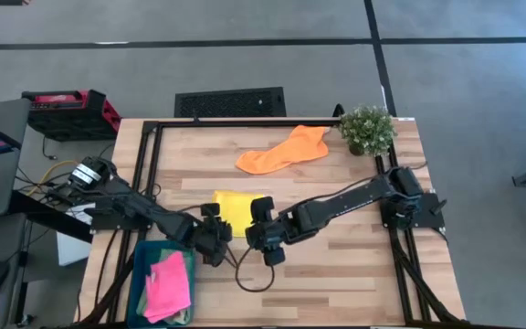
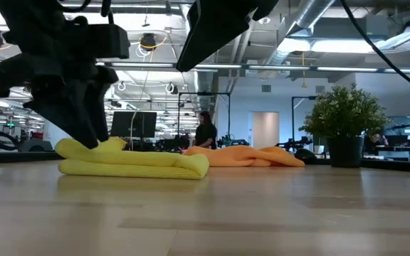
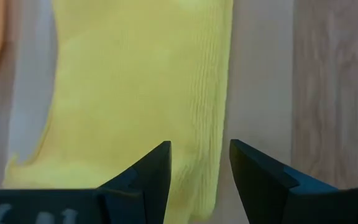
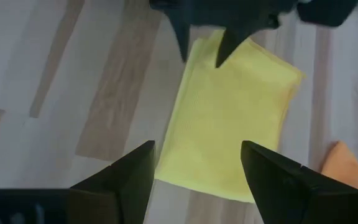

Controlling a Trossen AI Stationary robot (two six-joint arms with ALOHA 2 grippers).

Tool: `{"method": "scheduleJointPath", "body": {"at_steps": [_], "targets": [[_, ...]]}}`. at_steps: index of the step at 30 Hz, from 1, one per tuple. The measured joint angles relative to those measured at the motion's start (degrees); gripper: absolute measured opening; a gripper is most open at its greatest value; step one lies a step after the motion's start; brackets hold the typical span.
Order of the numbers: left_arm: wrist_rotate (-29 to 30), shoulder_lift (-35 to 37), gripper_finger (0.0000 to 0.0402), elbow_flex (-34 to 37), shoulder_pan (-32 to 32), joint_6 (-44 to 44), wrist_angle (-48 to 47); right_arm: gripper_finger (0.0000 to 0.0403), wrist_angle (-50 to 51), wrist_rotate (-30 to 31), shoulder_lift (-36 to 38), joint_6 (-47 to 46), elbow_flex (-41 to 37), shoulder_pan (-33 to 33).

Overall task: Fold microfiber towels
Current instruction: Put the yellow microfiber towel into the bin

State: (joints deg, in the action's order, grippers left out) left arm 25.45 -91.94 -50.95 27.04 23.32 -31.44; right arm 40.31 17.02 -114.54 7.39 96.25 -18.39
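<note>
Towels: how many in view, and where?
3 clearly. Yellow towel folded mid-table between the left gripper and right gripper, orange towel crumpled near the plant, pink towel in the bin, partly covering a green one.

At least four towels: yellow towel [image 1: 234,206], orange towel [image 1: 286,150], pink towel [image 1: 169,283], green towel; one bin [image 1: 136,279]; one plant [image 1: 367,129].

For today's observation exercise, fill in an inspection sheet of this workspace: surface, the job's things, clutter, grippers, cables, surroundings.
Surface: wooden table, light planks, dark frame.
Job's things: yellow towel folded flat mid-table; orange towel crumpled farther back; pink towel and green towel in the teal bin.
Clutter: potted plant at a back corner.
Grippers: left gripper open at the yellow towel's edge; right gripper open above the same towel.
Cables: a black cable loops in the air near the grippers.
Surroundings: open hall; a person stands far behind.
</note>
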Motion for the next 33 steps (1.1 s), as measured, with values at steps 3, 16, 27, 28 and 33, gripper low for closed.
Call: {"method": "scheduleJointPath", "body": {"at_steps": [3, 16, 27, 28, 33], "targets": [[-1.6, 0.0, 0.0156, 1.0, -1.19, -3.07, 2.77, 0.026, 0.02, 0.09, 0.0, -0.47, 0.0, 0.07], [-4.04, 0.0, 0.0155, 8.07, -2.72, -8.78, 11.37, 0.026, 0.06, 0.08, 0.0, -0.41, 0.0, 0.2], [-2.08, 0.2, 0.0148, 11.42, -2.61, -10.6, 13.97, 0.026, 0.04, 0.06, 0.0, -0.39, 0.01, 0.16], [-2.08, 0.2, 0.014, 11.56, -2.62, -10.65, 13.89, 0.026, 0.05, 0.06, 0.0, -0.39, 0.0, 0.16], [-2.8, 0.13, 0.0063, 11.64, -2.74, -10.61, 13.43, 0.026, 0.05, 0.06, -0.02, -0.39, 0.0, 0.22]]}}
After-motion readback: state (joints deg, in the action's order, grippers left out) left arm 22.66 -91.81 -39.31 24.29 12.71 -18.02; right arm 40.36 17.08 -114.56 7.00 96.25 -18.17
